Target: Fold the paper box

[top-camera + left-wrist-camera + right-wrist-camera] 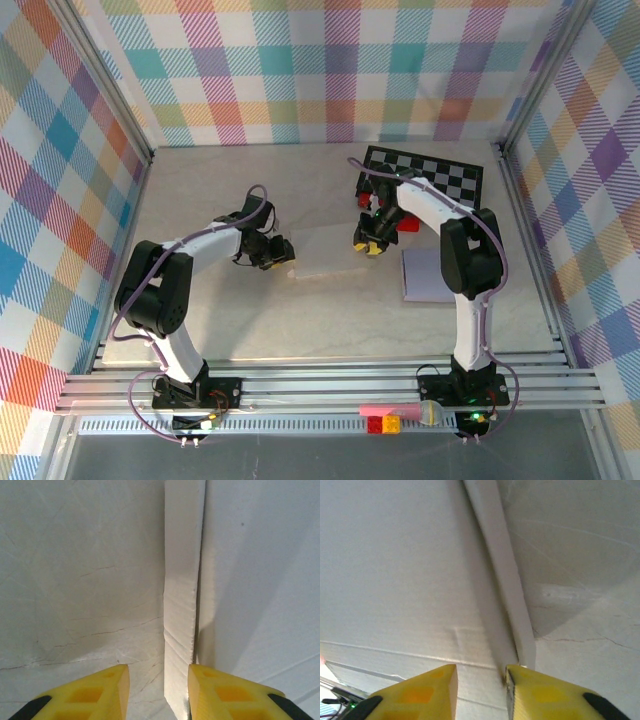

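Box position: lay flat at mid-table as a white paper box (325,254), between the two grippers, long sides running left to right.
Box edges: showed a narrow left edge strip (182,580) folded up beside the broad panel in the left wrist view; showed a matching right edge strip (501,590) along the panel in the right wrist view.
Open room: left bare table (250,320) in front of the box, behind it on the left, and out to the left wall (60,200); left much less room on the right.
Things around: stood behind the right arm as a checkerboard (430,175); sat just right of the right gripper as a red block (407,224); lay near the box's right end as a lavender sheet (428,275), close to the right arm's upright link.
In the way: crowded the right side only, the block and the sheet both near the right gripper's working space.
Left gripper (283,251): hovered at the box's left end, jaws parted narrowly; had the left edge strip running into the gap against one yellow finger (225,695), clear daylight to the other; clamped nothing.
Right gripper (372,246): hovered at the box's right end, jaws parted narrowly; met the end of the right edge strip at the tip of one yellow finger (545,695); gripped nothing.
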